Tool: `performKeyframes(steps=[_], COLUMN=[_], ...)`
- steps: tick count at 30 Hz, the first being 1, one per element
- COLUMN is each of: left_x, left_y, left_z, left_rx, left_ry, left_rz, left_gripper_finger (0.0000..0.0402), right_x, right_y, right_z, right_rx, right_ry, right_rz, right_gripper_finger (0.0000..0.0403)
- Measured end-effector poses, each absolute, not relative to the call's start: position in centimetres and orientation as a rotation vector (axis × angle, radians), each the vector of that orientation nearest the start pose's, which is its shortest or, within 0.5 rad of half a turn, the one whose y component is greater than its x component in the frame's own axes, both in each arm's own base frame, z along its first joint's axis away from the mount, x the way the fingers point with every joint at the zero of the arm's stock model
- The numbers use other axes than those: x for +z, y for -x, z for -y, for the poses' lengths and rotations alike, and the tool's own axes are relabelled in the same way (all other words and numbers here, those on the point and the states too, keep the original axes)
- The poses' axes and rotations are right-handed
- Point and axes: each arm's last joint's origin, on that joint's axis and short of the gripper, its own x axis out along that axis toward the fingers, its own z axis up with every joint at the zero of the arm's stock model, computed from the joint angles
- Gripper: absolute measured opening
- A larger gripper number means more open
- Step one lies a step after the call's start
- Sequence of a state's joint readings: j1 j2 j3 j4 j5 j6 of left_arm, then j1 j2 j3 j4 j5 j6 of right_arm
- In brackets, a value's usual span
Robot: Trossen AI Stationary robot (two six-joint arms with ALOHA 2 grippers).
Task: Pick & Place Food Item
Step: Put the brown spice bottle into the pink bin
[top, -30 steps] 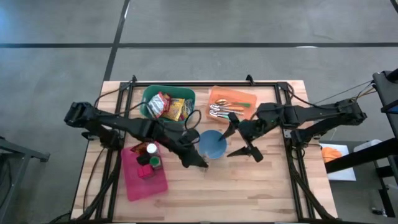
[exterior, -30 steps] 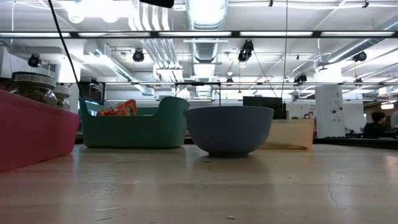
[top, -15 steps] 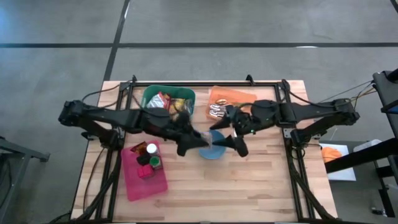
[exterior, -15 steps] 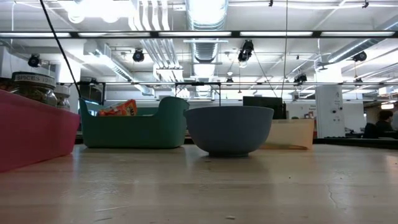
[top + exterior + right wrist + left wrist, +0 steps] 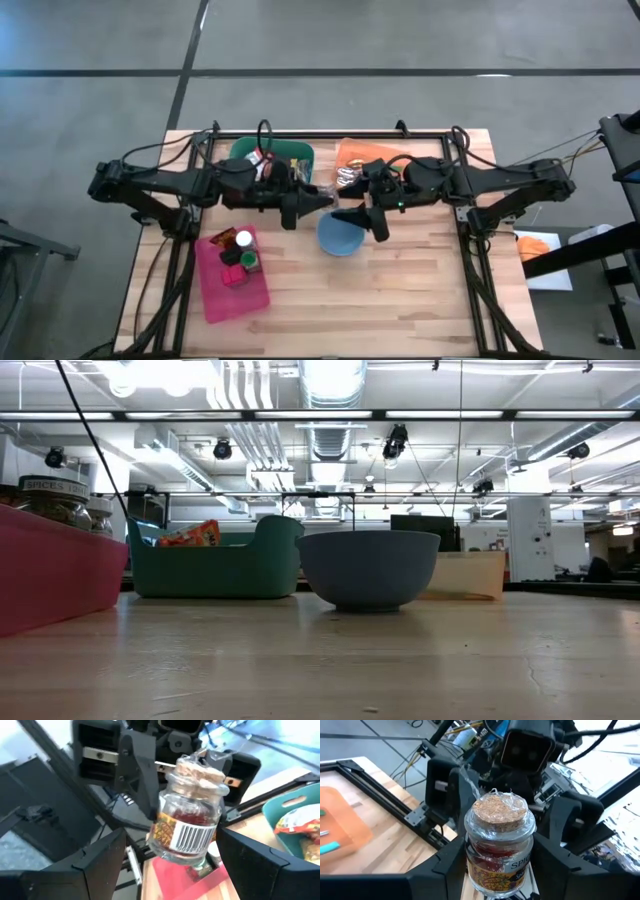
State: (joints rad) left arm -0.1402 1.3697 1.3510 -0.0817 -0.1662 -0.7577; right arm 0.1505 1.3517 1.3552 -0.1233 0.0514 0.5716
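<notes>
A glass spice jar point(image 5: 499, 845) with a cork stopper under clear film hangs in the air, and my left gripper point(image 5: 500, 870) is shut on it. In the high view my left gripper point(image 5: 318, 200) and my right gripper point(image 5: 350, 215) meet tip to tip above the far rim of the blue bowl point(image 5: 340, 238). My right gripper point(image 5: 172, 837) is open. Its two fingers stand on either side of the same jar point(image 5: 192, 822), and a gap shows beside one of them. The bowl point(image 5: 368, 568) stands on the table by its base. My left gripper pinches the jar's glass body point(image 5: 472, 865) between its two fingers, below the cork. The fingers come at it about level, from the table's left. The jar is lifted clear of the table and the bowl, cork end up and somewhat tilted.
A green bin point(image 5: 270, 165) of snack packets stands at the far left. An orange tray point(image 5: 378, 158) with cutlery lies at the far right. A pink bin point(image 5: 232, 275) with jars sits at the left. Bare wood point(image 5: 400, 300) lies along the near side.
Both arms have risen and their wrists have turned up from slanting down to about level. My left gripper carried the jar from the bowl's near side up and toward the far edge. My right gripper moved toward the left, until its fingers flanked the jar.
</notes>
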Motion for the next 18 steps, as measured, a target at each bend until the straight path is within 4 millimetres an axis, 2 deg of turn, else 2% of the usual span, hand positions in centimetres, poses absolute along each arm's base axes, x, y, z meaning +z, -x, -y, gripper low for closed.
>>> performKeyframes(steps=[18], left_x=[40.9], left_y=[-30.7], left_z=[3.9], left_rx=[0.056], left_ry=[0.744], left_rz=[-0.073], left_gripper_finger=[0.0179], right_x=[40.4], right_y=[-31.4], right_z=[-4.5], right_rx=[0.038], right_ry=[-0.561], right_rz=[-0.124], right_gripper_finger=[0.0304])
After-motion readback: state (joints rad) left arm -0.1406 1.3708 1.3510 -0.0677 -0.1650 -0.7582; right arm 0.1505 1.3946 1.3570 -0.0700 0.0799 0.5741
